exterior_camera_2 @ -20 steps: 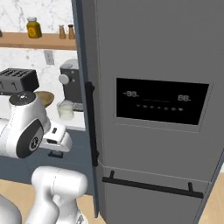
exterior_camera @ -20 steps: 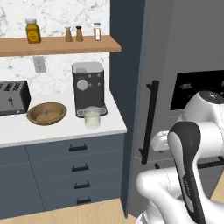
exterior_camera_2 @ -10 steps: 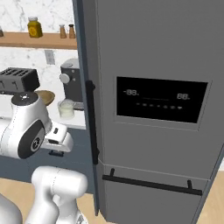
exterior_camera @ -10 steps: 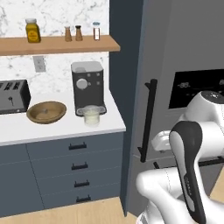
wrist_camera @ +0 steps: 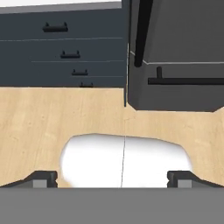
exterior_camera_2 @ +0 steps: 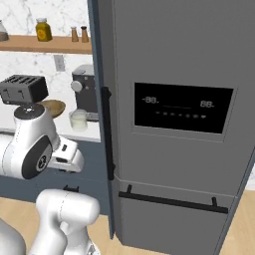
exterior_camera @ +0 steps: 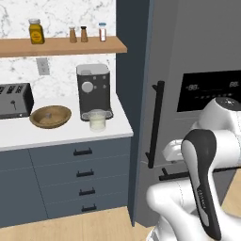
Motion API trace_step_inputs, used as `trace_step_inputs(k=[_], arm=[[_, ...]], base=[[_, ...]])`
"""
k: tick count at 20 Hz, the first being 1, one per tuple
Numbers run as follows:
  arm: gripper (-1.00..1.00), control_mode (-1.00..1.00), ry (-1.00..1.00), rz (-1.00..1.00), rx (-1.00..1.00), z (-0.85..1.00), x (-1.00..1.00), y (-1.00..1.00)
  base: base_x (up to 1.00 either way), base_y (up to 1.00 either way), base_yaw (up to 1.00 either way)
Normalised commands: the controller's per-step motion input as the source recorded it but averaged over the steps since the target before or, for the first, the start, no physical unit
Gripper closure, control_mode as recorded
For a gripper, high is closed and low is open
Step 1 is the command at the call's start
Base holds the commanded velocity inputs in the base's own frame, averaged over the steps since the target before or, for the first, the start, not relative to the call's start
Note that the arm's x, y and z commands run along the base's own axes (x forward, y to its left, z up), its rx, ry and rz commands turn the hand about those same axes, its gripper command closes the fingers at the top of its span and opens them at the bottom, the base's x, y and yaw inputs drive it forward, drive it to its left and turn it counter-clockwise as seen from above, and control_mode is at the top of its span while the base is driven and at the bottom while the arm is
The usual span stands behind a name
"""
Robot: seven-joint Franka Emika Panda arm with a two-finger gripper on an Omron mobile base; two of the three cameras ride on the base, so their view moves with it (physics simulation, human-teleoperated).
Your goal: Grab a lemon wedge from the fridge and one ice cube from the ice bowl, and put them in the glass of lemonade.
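Grey tall fridge (exterior_camera_2: pixel 169 124) closed before me, my gripper (wrist_camera: pixel 117 177) spread wide and empty over wooden floor by its black handle (exterior_camera: pixel 154 123), clear lemonade glass (exterior_camera: pixel 97 120) and brown wooden ice bowl (exterior_camera: pixel 50 116) on white bench (exterior_camera: pixel 61 135) left of fridge.

Fridge (exterior_camera: pixel 197 56) right of counter (exterior_camera: pixel 56 134). On counter: toaster (exterior_camera: pixel 14 100) leftmost, ice bowl (exterior_camera: pixel 50 116) beside it, glass of lemonade (exterior_camera: pixel 97 120) before coffee machine (exterior_camera: pixel 93 90). Jars set on shelf (exterior_camera: pixel 61 46) above.
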Motion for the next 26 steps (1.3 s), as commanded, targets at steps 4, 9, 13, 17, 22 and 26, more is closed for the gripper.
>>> trace_step_inputs(k=[4, 9, 13, 17, 22, 26], arm=[[-1.0, -1.0, -0.12, 0.0, 0.0, 0.0, 0.44, -0.03], [-1.0, -1.0, -0.36, 0.0, -0.04, 0.0, 0.36, 0.0], [-1.0, -1.0, -0.24, -0.03, -0.04, 0.02, 0.66, -0.01], [-1.0, -1.0, -0.04, -0.11, 0.0, 0.07, 0.64, -0.19], [-1.0, -1.0, -0.12, -0.13, -0.01, 0.0, 0.66, -0.24], [-1.0, -1.0, -0.13, -0.22, 0.0, -0.04, 0.75, -0.09]], base=[[0.0, 0.0, 0.0], [0.0, 0.0, 0.0], [0.0, 0.0, 0.0], [0.0, 0.0, 0.0], [0.0, 0.0, 0.0], [0.0, 0.0, 0.0]])
